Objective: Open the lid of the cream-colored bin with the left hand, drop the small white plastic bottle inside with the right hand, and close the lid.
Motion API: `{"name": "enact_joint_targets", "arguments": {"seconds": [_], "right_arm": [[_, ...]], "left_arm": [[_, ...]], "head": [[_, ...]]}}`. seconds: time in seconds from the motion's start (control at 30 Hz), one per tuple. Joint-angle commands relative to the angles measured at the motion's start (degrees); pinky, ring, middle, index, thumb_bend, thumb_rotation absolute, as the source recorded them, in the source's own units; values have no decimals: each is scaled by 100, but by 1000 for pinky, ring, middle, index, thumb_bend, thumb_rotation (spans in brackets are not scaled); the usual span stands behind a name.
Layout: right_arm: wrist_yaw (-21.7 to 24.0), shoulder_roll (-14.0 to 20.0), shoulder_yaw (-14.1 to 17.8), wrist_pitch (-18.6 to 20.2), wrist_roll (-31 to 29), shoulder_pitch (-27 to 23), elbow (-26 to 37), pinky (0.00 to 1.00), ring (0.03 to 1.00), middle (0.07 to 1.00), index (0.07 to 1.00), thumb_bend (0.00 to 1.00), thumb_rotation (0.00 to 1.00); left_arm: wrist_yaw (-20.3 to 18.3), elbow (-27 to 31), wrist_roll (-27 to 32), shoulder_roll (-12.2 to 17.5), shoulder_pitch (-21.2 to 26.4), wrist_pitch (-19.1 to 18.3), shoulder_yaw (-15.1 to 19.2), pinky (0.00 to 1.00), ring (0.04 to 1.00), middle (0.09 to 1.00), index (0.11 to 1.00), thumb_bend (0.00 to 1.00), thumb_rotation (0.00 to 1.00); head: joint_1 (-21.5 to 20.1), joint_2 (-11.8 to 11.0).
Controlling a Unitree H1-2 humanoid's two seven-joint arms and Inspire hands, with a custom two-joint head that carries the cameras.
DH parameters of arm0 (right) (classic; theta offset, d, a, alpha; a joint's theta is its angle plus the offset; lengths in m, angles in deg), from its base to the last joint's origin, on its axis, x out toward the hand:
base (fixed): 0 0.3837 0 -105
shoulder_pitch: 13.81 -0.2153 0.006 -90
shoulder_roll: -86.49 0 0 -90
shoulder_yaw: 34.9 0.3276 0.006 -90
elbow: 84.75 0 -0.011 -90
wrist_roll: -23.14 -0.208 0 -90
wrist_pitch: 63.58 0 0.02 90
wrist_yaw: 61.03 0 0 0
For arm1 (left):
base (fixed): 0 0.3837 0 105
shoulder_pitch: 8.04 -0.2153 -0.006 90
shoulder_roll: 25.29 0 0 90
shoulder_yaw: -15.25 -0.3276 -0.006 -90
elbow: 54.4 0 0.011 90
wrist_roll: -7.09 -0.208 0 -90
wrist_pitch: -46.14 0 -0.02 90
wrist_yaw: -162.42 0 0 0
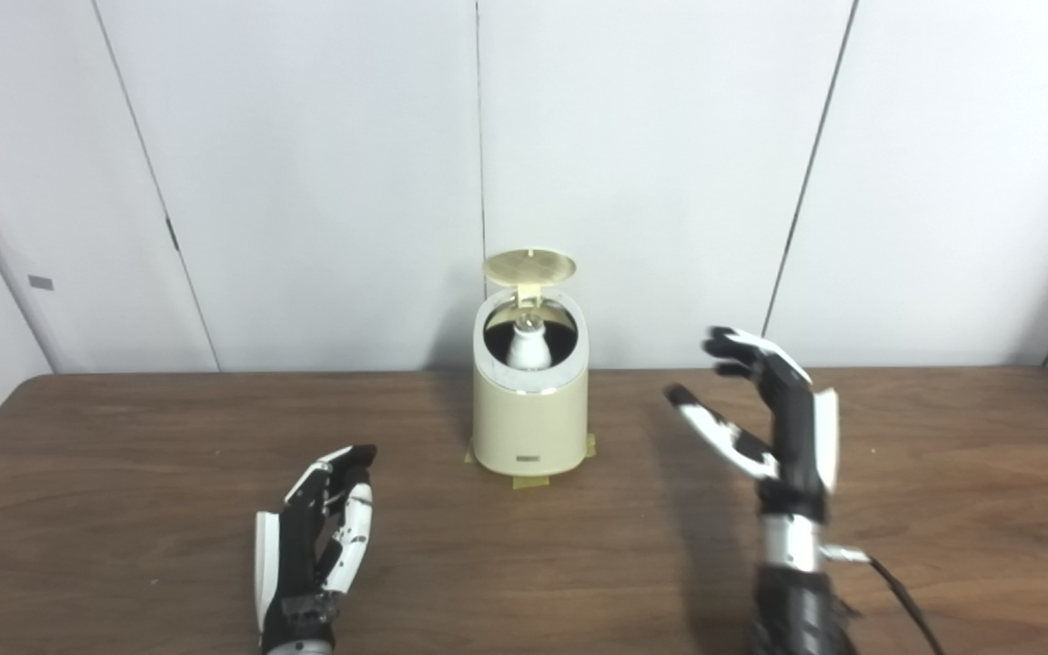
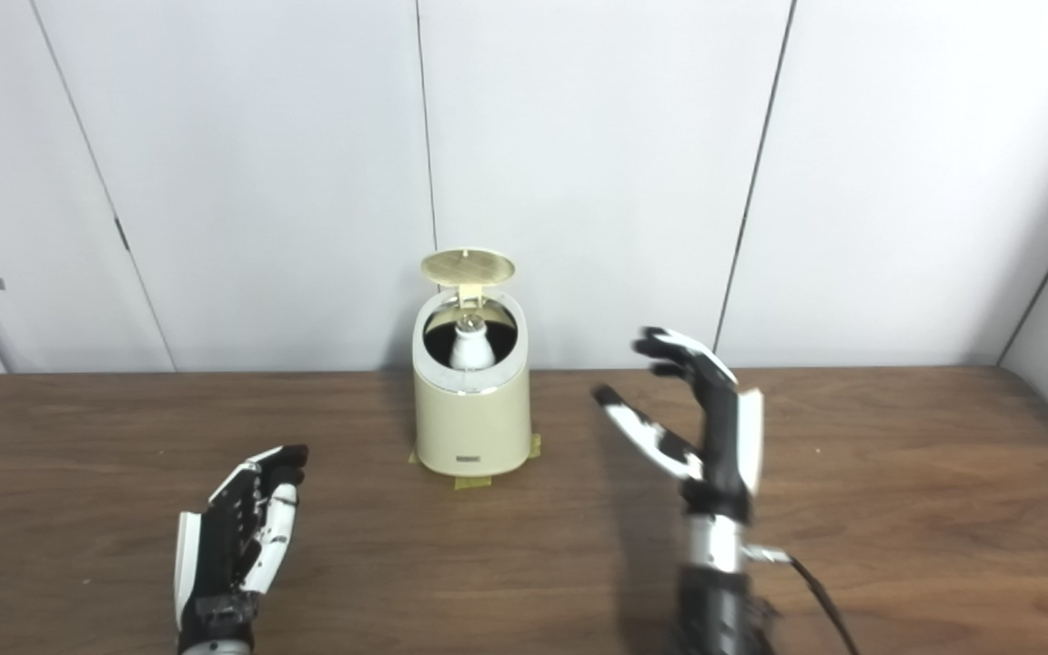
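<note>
The cream-colored bin (image 1: 529,428) stands at the table's back middle, taped down at its base. Its round lid (image 1: 529,267) is tipped up on the rear hinge. Inside the dark opening stands the small white plastic bottle (image 1: 529,346), upright. My right hand (image 1: 765,409) is raised to the right of the bin, open, fingers spread and holding nothing. My left hand (image 1: 319,528) is held above the table's front left, fingers partly closed, empty.
The brown wooden table (image 1: 124,473) spans the view, with white wall panels (image 1: 306,182) behind it. A thin cable (image 1: 897,596) runs from my right wrist toward the bottom edge.
</note>
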Motion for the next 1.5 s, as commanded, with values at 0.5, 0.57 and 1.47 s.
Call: {"name": "enact_joint_targets", "arguments": {"seconds": [0.5, 0.57, 1.47], "right_arm": [[2332, 440, -127, 804, -958, 674, 929, 944, 968, 976, 950, 245, 970], [2330, 415, -97, 872, -869, 732, 981, 937, 956, 955, 926, 200, 950], [2341, 298, 22, 896, -569, 827, 693, 911, 948, 947, 937, 134, 1000]], "left_arm": [[17, 76, -34, 168, 255, 220, 70, 651, 724, 729, 705, 203, 637], [-25, 137, -30, 228, 299, 180, 81, 661, 734, 738, 714, 213, 697], [-3429, 1030, -2362, 1405, 4416, -3016, -756, 973, 979, 948, 921, 803, 1000]], "head": [[-13, -5], [-13, -5], [144, -46]]}}
